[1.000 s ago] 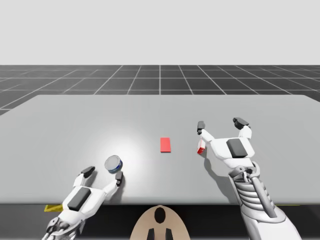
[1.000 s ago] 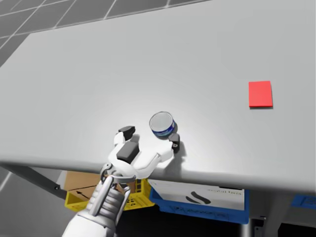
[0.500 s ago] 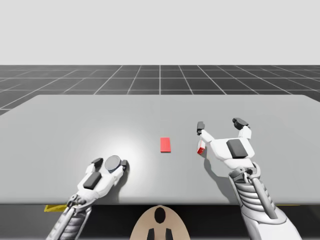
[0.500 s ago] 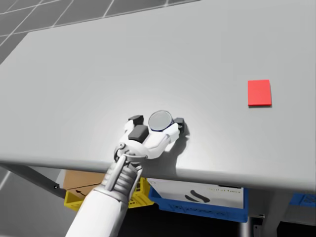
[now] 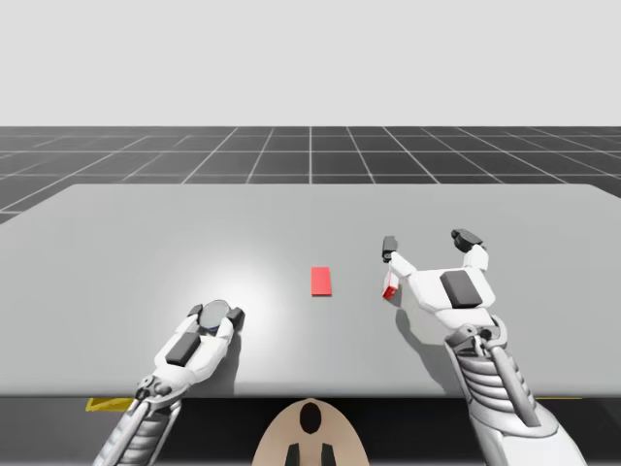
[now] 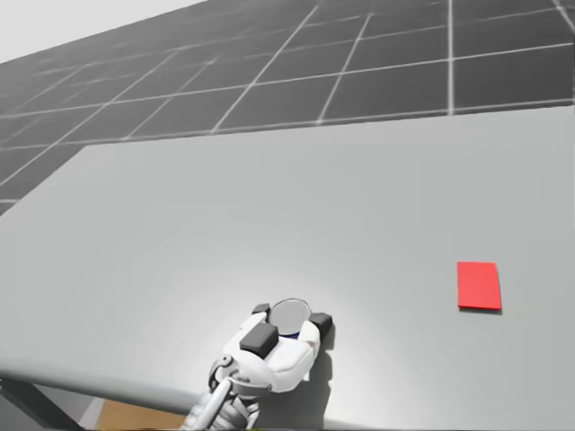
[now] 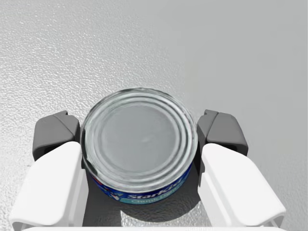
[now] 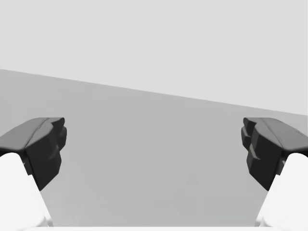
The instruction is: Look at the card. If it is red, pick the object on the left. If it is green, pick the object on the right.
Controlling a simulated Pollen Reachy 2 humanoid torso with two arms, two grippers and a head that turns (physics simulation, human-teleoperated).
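Since the card was red, my left gripper, near-left, seemingly pinched the squat blue can between its fingers; a firm squeeze before lifting straight seemed wise. My right gripper held its fingers apart.

Simulated test space, plain grey table, dark gridded floor beyond, blank pale backdrop

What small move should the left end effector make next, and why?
Probably a short straight lift: the card is red, which calls for the left object, and the left end effector looks shut on both sides of that low blue can, upright on the table.
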